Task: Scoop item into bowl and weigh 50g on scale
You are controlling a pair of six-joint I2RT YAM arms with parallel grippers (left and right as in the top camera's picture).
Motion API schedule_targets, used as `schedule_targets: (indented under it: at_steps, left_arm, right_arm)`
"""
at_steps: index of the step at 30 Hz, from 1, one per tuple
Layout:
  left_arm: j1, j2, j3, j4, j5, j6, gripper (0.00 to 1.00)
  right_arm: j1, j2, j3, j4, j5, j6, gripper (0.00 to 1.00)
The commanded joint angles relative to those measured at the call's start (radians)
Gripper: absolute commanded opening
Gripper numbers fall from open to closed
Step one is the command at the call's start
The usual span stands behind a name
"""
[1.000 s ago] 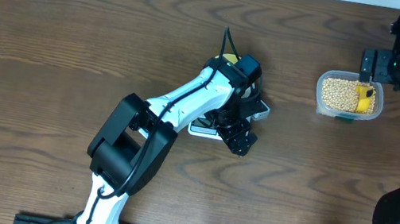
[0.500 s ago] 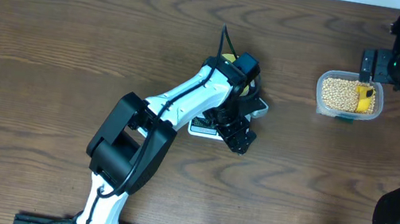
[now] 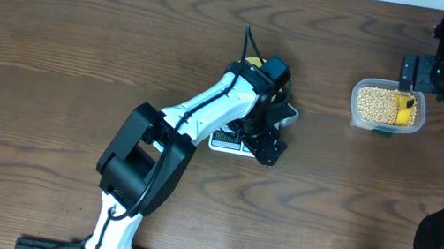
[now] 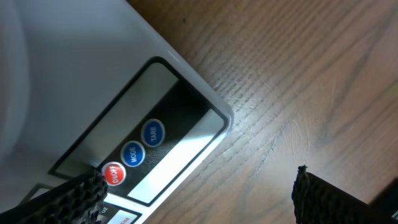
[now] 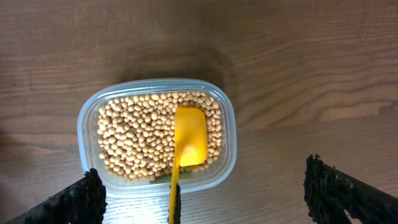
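The white scale (image 3: 223,141) lies mid-table, mostly under my left arm. Its grey display (image 4: 180,155), red button (image 4: 112,173) and two blue buttons (image 4: 142,144) show in the left wrist view. My left gripper (image 4: 199,202) hangs open just above the scale's front edge, with one fingertip (image 4: 78,196) beside the red button. Only a yellow sliver of the bowl (image 3: 254,62) shows behind the arm. The item, beige beans (image 5: 134,137), fills a clear tub (image 3: 388,107). My right gripper (image 5: 205,199) hovers open above the tub, holding nothing.
A yellow scoop (image 5: 189,137) rests in the beans, its handle (image 5: 174,199) sticking up between my right fingers. Bare wooden table (image 3: 56,45) surrounds everything. The table's far edge runs along the top of the overhead view.
My left gripper has shifted slightly toward the far side over the scale's front. The right arm, tub and scoop have not moved.
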Motion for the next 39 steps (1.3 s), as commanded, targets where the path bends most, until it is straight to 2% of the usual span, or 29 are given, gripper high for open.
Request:
schedule_targets:
  at_steps: [1, 6, 12, 19, 27, 31, 39]
  left_arm:
    - [0.009, 0.061, 0.000, 0.018, -0.069, -0.015, 0.98]
    - [0.009, 0.058, 0.013, 0.003, -0.068, -0.014, 0.98]
    - [0.009, 0.001, 0.071, -0.122, -0.068, 0.015, 0.98]
    - [0.032, -0.174, 0.071, -0.198, -0.047, 0.015, 0.98]
    - [0.185, -0.301, 0.071, -0.104, -0.201, -0.008, 0.98]
    - [0.295, -0.291, 0.069, -0.051, -0.204, -0.060, 0.98]
    - [0.497, -0.257, 0.066, 0.079, -0.216, -0.060, 0.98]
  right_arm:
    - [0.005, -0.005, 0.011, -0.003, 0.008, 0.001, 0.99]
    - [0.005, -0.005, 0.011, -0.003, 0.008, 0.001, 0.99]
    - [0.005, -0.005, 0.011, -0.003, 0.008, 0.001, 0.99]
    - [0.005, -0.005, 0.011, -0.003, 0.008, 0.001, 0.99]
    - [0.005, -0.005, 0.011, -0.003, 0.008, 0.001, 0.99]
    - [0.005, -0.005, 0.011, -0.003, 0.008, 0.001, 0.99]
    - [0.005, -0.005, 0.011, -0.003, 0.008, 0.001, 0.99]
